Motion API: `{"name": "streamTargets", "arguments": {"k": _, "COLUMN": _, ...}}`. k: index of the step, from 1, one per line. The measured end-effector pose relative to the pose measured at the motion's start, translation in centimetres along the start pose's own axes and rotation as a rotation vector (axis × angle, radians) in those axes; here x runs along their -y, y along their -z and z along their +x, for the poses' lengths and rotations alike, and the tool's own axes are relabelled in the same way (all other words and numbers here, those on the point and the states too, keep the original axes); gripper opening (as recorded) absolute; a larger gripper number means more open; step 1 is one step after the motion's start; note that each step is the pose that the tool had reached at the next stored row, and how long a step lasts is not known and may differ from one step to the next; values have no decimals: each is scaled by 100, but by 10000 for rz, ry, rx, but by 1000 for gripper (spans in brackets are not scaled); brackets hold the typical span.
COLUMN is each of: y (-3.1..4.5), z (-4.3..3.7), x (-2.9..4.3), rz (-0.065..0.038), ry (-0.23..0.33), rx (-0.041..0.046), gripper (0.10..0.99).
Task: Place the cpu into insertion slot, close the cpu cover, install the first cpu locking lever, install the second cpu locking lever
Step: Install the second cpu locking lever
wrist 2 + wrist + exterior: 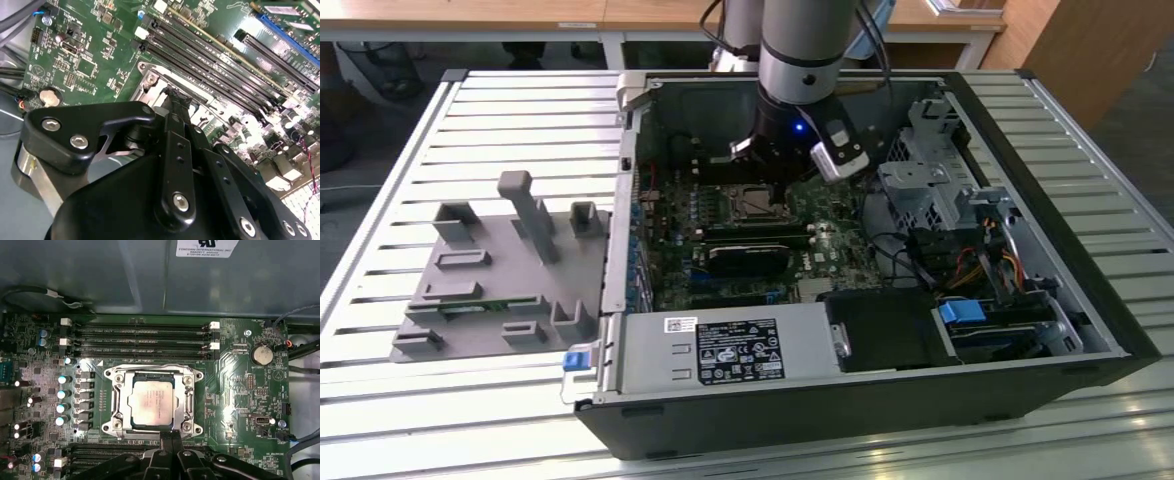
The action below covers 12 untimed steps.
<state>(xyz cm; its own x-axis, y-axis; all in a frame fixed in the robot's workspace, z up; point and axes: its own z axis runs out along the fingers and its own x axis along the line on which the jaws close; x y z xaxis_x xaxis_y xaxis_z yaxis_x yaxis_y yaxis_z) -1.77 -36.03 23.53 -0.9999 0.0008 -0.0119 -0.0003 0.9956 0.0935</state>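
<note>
While the cpu (151, 402) sits in the slot (119, 405) with cover (187, 390) down (levers unclear), the hand (171, 436), pressed together, hovers beside it.

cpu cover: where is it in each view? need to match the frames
Exterior view: the cpu cover lies on the green board inside the case, just below the arm's head.
First wrist view: silver frame lying down around the cpu, with the pincer at its edge.
Second wrist view: a corner of it shows past the pincer.
Shared landmark: the long black memory slots beside the socket.
</note>
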Motion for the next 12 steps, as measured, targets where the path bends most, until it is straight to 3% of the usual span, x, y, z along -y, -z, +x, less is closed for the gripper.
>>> {"name": "streamTargets", "arguments": {"k": 7, "y": -9, "z": 5, "x": 96, "rz": -36, "ry": -1, "rx": 0, "gripper": 106}}
{"name": "streamTargets", "arguments": {"k": 12, "y": -8, "z": 65, "x": 141, "rz": -37, "ry": 0, "rx": 0, "gripper": 106}}
